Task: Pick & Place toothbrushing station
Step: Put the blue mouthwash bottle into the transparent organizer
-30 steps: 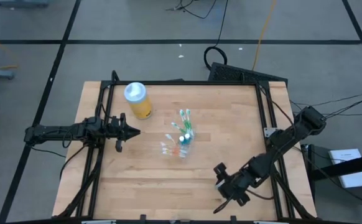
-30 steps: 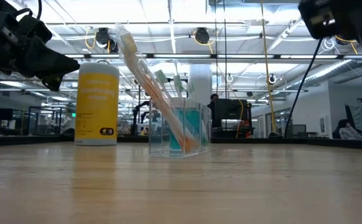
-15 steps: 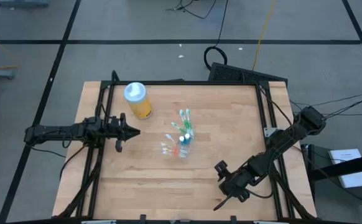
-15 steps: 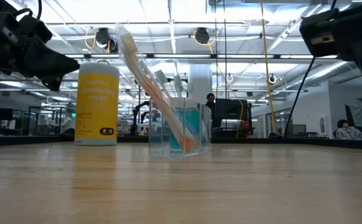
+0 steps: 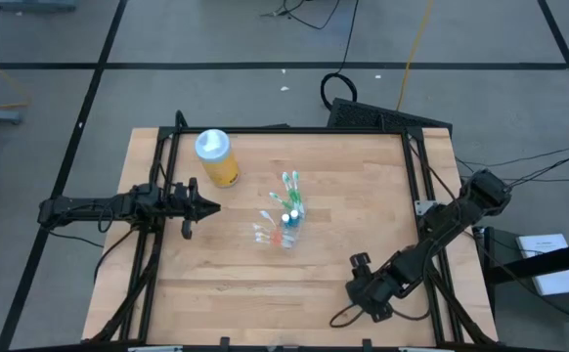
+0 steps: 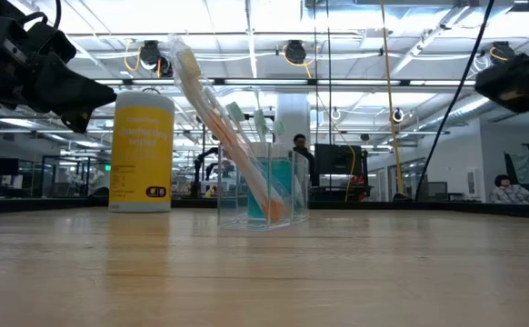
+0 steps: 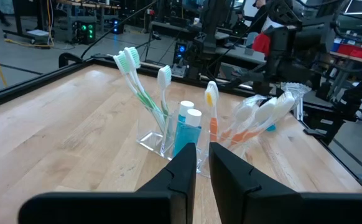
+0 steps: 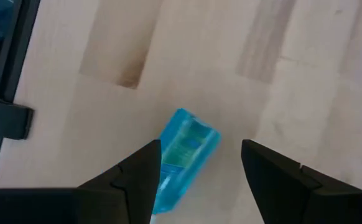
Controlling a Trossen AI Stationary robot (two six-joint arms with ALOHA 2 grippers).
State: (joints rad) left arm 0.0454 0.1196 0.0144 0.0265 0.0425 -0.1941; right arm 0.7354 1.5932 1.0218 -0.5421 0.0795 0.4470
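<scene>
Toothbrushing station [image 5: 286, 220] near the middle of the wooden table [image 5: 363, 196], standing upright. Consists of one small clear plastic cup [image 7: 150, 138] with brushes and tubes in it. Holds two green toothbrushes [image 7: 128, 62] leaning side by side, one white-headed toothbrush [image 7: 163, 78] and one orange toothbrush [image 7: 211, 99], all heads up. Holds also a bunch of wrapped brushes [image 7: 268, 112] leaning out over the rim, at least three by the heads, exact number not clear through the wrapping. Contains two teal white-capped tubes [image 7: 187, 127], upright and touching each other. Makes three tubes in all, with one more teal tube [image 8: 184, 149] lying flat on the bare wood, well apart from the cup, toward the table's right-hand side. Right gripper [image 8: 199, 144] above that loose tube, fingers spread wide to either side of it, gripping nothing. Left gripper [image 7: 201, 149] at the table's left side, pointing at the cup from a distance, fingers drawn almost together with only a thin slit between, empty. One yellow bottle [image 5: 216, 156] with a pale blue lid, upright near the table's far left corner, apart from the cup.
</scene>
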